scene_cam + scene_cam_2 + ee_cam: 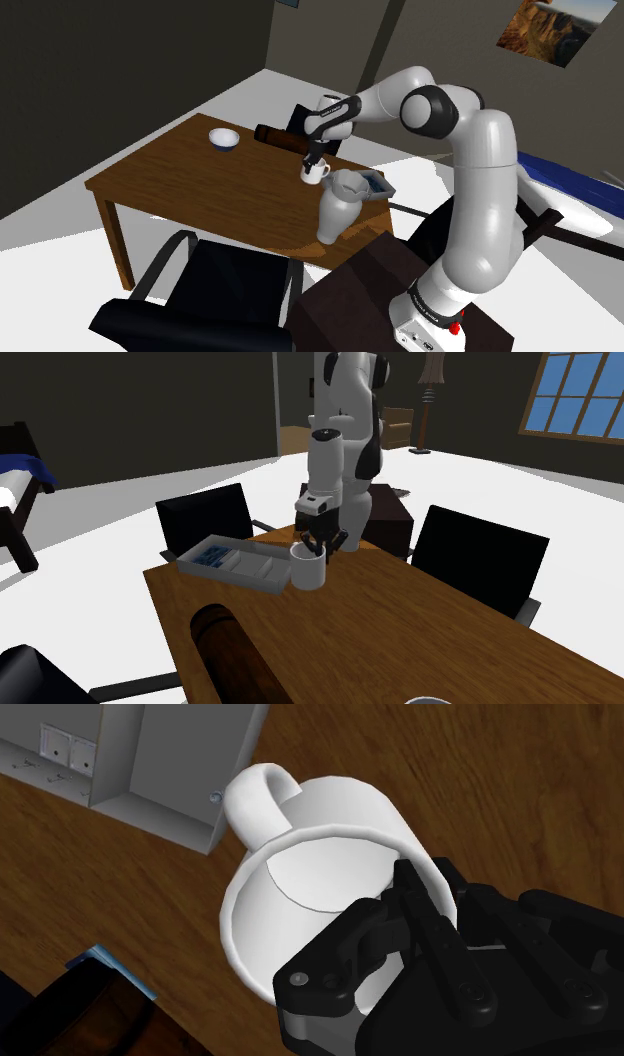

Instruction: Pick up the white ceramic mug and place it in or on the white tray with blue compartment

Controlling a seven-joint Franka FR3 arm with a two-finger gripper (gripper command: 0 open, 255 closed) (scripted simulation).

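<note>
The brown desk (170, 172) is carrying everything, with black chairs (480, 557) drawn up around it. The white tray (243, 574) is lying near its edge. The second exterior view is showing its blue compartment (209, 556) at the end away from the mug. In the shoulder view a white jug (336, 208) is blocking part of the tray. The white mug (310, 854) is sitting just beside the tray, its handle towards it. The jaws are clamping its wall, one finger (385, 919) inside.
</note>
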